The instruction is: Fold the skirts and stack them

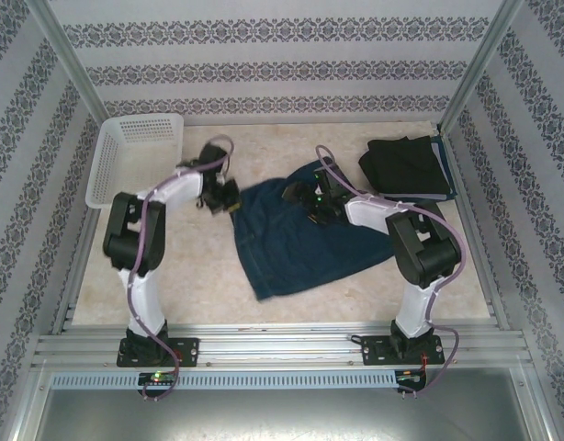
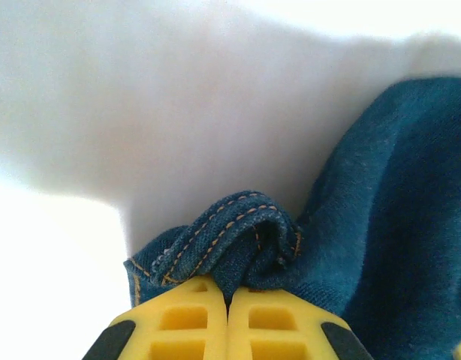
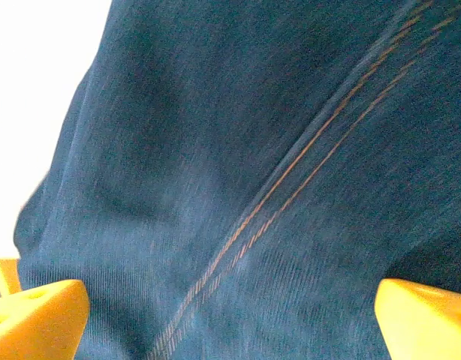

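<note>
Denim skirt (image 1: 291,243) has its edge pinched in left jaws, right jaws wide over it.

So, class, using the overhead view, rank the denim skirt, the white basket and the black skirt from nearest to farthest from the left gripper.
1. denim skirt, mid-table; the left gripper is pinching its hem.
2. white basket, far left corner.
3. black skirt, folded, far right corner.
</note>
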Robot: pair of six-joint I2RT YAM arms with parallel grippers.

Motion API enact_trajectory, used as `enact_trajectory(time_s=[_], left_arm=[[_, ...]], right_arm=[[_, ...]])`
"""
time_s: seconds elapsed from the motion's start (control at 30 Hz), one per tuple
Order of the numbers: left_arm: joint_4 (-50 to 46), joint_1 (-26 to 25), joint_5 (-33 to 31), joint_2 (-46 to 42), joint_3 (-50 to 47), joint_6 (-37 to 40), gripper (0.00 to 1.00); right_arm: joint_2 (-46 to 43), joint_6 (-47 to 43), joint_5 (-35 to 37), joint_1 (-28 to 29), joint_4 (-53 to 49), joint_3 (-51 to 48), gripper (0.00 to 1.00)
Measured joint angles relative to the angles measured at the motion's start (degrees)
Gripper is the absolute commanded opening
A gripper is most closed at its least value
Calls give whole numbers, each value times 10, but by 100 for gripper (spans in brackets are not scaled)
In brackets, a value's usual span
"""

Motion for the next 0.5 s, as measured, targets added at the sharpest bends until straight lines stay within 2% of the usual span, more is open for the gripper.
enact_trajectory(time_s=[0.03, 0.07, 0.13, 0.2, 0.23, 0.3, 0.43, 0.5], left_arm=[[-18, 6, -10, 42, 83, 21, 51], [-33, 9, -14, 73, 150, 34, 67], [-65, 9, -21, 139, 295, 62, 85], [-92, 4, -28, 156, 357, 81, 96], [-106, 1, -30, 149, 362, 87, 100], [-118, -6, -39, 111, 323, 93, 100], [-117, -14, -64, -31, 129, 88, 100], [-109, -13, -75, -115, 12, 68, 96]], right_arm=[[0, 12, 17, 7, 9, 7, 98], [-3, 19, 33, 11, 16, 11, 98], [-21, 28, 66, 17, 24, 11, 98], [-57, 27, 94, 12, 23, -4, 98], [-84, 24, 105, 5, 19, -18, 98], [-145, 14, 122, -17, 6, -55, 98], [-262, -11, 148, -73, -39, -136, 98], [-302, -27, 159, -90, -70, -166, 98]])
